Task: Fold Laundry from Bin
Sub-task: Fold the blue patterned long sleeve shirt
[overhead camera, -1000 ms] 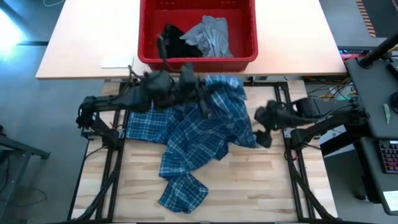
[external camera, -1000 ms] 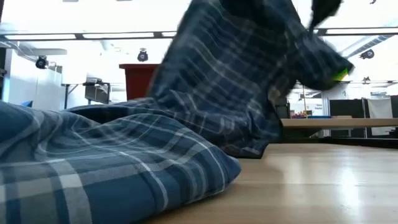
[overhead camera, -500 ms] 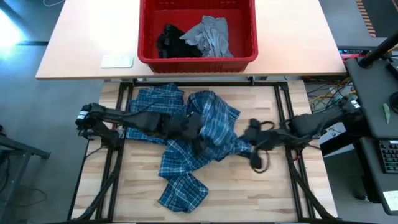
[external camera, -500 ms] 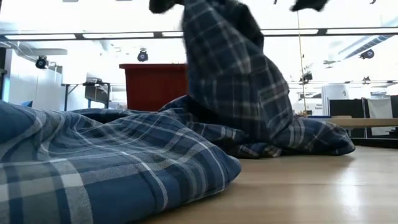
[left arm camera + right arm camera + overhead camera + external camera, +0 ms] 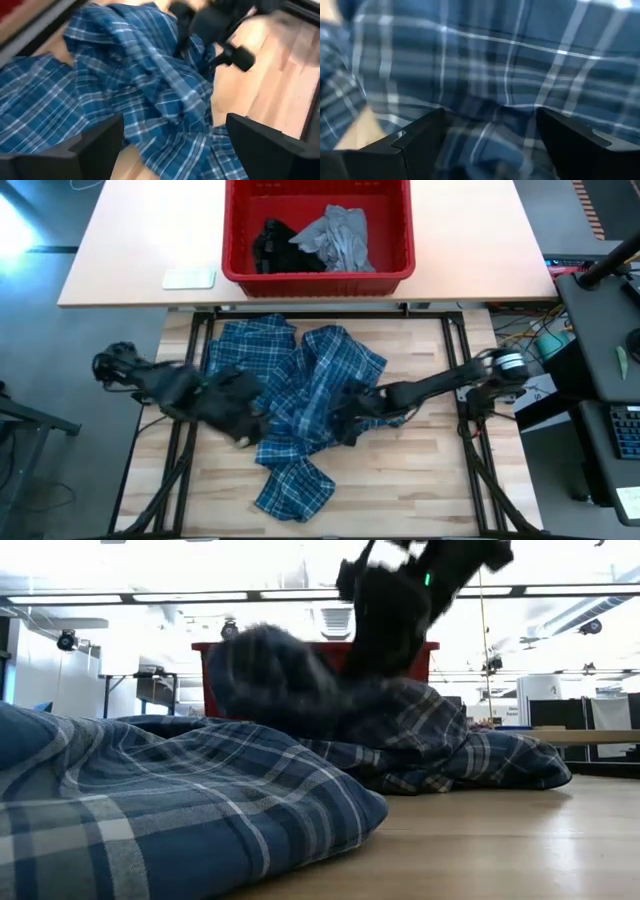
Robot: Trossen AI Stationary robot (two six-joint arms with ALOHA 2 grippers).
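The blue-and-white plaid shirt [image 5: 310,380] lies crumpled in a heap on the wooden table, one sleeve end [image 5: 292,492] trailing toward the near edge. My left gripper [image 5: 245,420] hovers open beside the heap's left side, with nothing between its fingers [image 5: 172,145]. My right gripper [image 5: 345,418] is open and low over the heap's middle, and plaid cloth [image 5: 485,75] fills its wrist view. The red bin [image 5: 318,278] stands beyond the far edge. It holds a grey T-shirt [image 5: 340,235] and a black garment [image 5: 270,245]. My right gripper stands open right at the shirt's crumpled middle [image 5: 490,115], slanting down from the table's right side. Its fingers stand on either side of a ridge of cloth. Whether they touch it I cannot tell.
A small white object [image 5: 188,278] lies on the far tabletop left of the bin. Bare wood [image 5: 420,480] shows on the near right of the work table and on the near left [image 5: 215,490]. Black frame rails [image 5: 190,430] run along both sides.
My left gripper, which held part of the shirt high near the far edge, has swung toward the near left, sunk and let go. The raised cloth has dropped onto the heap. My right gripper has come down and leftward from the table's right side onto the shirt.
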